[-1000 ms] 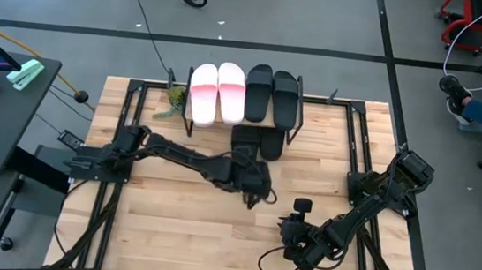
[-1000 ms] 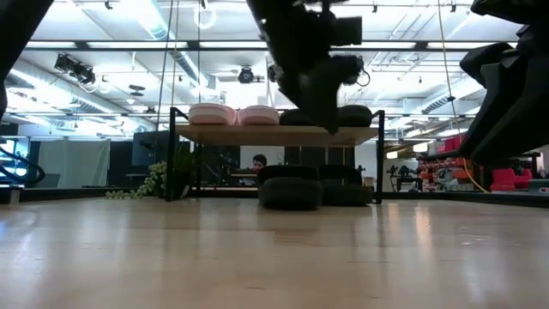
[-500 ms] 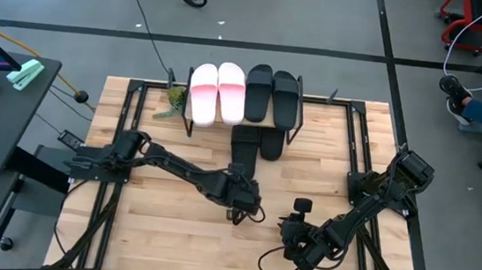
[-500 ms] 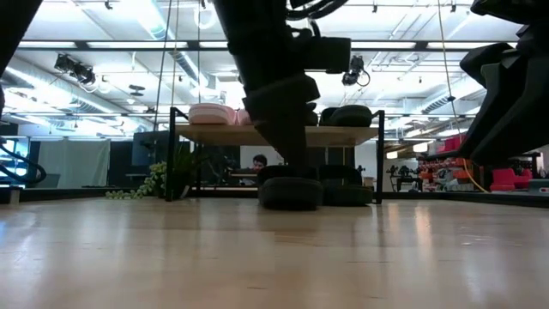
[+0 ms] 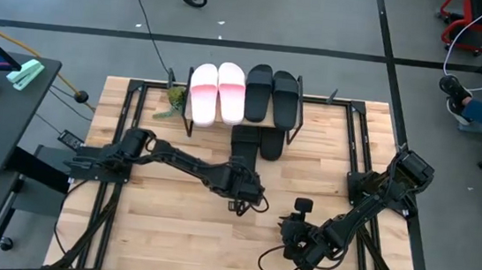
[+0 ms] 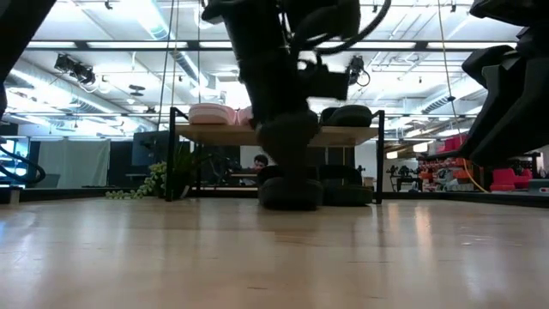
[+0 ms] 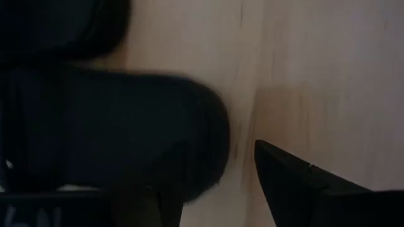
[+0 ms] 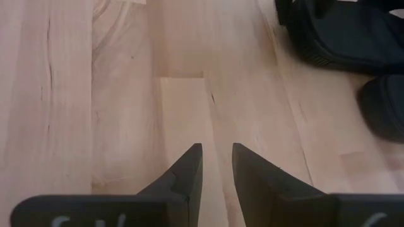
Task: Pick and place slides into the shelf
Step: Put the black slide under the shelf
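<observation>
Placing step: left gripper (image 5: 245, 195), fingers spread, hangs near the tabletop's centre by the two matte black slides (image 5: 258, 142) under the plank-topped wire shelf (image 5: 293, 128) at the far edge, apparently empty; next, close the fingers; right gripper (image 5: 295, 239) waits, narrowly parted.

No legible text found, only cut-off white marks seen on the dark housing of the left gripper (image 7: 208, 189) and of the right gripper (image 8: 216, 165), none readable
</observation>
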Robot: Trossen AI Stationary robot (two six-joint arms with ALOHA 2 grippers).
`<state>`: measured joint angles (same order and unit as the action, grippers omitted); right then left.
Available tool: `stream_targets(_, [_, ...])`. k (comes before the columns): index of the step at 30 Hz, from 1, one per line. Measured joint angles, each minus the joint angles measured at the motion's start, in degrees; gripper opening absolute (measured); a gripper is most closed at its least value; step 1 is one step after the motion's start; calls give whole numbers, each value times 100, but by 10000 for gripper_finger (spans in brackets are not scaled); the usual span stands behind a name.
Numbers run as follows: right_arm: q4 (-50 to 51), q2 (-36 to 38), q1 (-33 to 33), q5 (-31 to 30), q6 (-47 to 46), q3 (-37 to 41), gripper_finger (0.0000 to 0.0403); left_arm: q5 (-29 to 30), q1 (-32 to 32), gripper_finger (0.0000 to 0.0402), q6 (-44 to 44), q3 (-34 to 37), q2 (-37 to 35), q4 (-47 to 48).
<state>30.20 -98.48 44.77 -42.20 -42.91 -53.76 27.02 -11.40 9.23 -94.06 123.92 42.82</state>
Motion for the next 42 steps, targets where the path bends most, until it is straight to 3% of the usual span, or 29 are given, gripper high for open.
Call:
stream_targets(7, [25,0,-2,3,52,2,92,456,5,174,34,1,232,-4])
stream_targets(15, [47,0,-2,-165,56,2,92,484,-106,33,58,-55,254,-17])
stream_targets(25, [44,0,-2,-602,47,2,92,1250,140,32,-370,-98,254,-140])
stream_targets(35, [41,0,-2,-607,43,2,92,1229,768,31,-802,-98,254,-444])
stream_targets(42, [42,0,-2,-606,43,2,92,1163,730,31,-1447,-23,252,-530])
